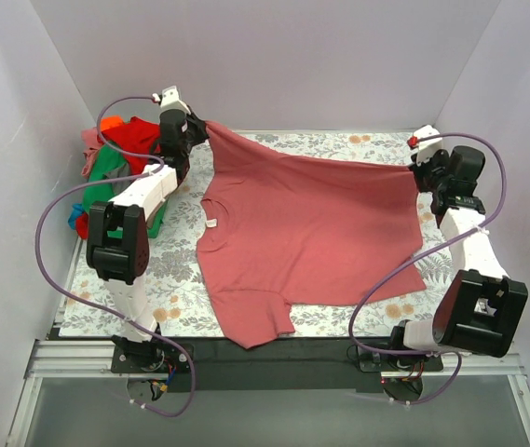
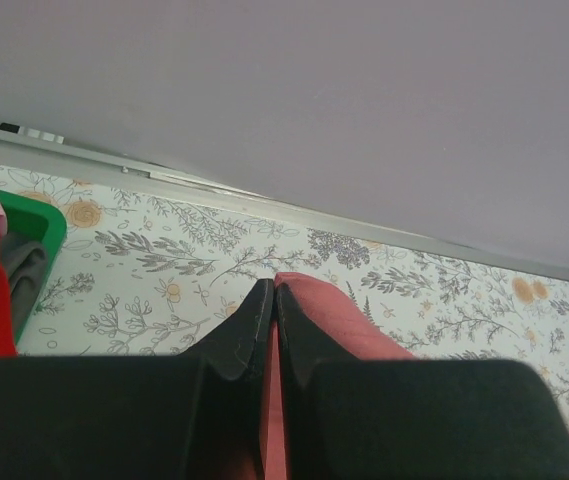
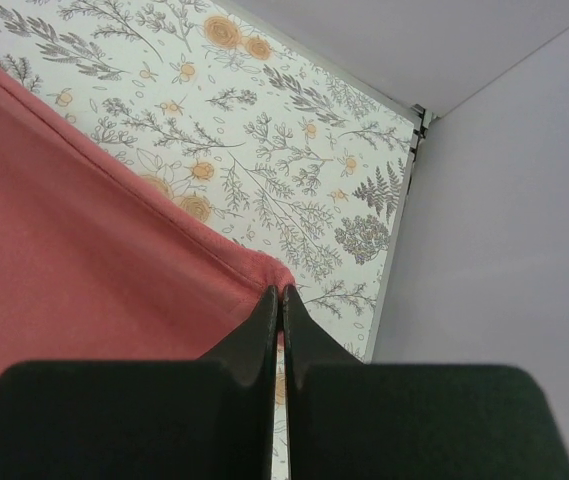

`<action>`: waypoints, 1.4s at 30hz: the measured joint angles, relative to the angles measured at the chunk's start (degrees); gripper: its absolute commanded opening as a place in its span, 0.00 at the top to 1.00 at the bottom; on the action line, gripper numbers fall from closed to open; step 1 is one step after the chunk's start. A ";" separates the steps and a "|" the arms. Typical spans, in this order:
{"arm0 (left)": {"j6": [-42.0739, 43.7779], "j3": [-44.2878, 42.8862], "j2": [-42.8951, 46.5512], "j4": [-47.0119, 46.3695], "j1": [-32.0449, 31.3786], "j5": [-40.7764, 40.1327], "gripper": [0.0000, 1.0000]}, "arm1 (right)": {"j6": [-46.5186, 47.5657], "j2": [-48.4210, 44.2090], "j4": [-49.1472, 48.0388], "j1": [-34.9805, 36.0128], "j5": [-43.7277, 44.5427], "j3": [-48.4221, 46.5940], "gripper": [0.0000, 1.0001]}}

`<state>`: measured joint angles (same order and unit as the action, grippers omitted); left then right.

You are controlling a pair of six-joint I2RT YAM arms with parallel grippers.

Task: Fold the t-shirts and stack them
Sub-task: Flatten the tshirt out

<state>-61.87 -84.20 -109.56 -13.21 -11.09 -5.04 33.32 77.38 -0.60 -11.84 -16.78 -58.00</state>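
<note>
A salmon-pink t-shirt [image 1: 311, 223] with a small white neck tag is stretched across the floral table cover, its far edge lifted taut between both arms. My left gripper [image 1: 199, 130] is shut on the shirt's far left corner [image 2: 309, 300]; cloth shows between its fingers. At the far right, my right gripper [image 1: 420, 168] is shut on the other corner [image 3: 264, 270]. The shirt's neck lies on the left side. A heap of other t-shirts [image 1: 120, 154], red, green, orange and pink, sits at the far left.
The heap rests in a green bin [image 2: 34, 230] by the left wall. White walls enclose the floral-covered table [image 1: 358, 144] on three sides; its back edge [image 2: 214, 185] runs close behind both grippers. The right wall [image 3: 504, 250] is close to my right gripper.
</note>
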 measured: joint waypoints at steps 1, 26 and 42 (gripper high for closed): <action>0.11 -0.33 -0.37 -0.07 0.00 0.04 1.00 | -0.11 0.35 -0.76 0.09 0.13 0.33 0.99; 1.97 -10.29 -11.78 1.20 0.92 3.56 1.00 | 1.01 21.81 -27.96 2.54 9.18 2.03 0.99; 2.97 -12.74 -14.40 1.18 0.92 4.63 1.00 | 0.59 40.44 -39.39 2.60 13.46 -12.76 0.99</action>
<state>-58.89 -96.95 -123.96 -12.03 -10.17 -0.40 33.91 117.82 -39.99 -9.23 -3.31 -70.76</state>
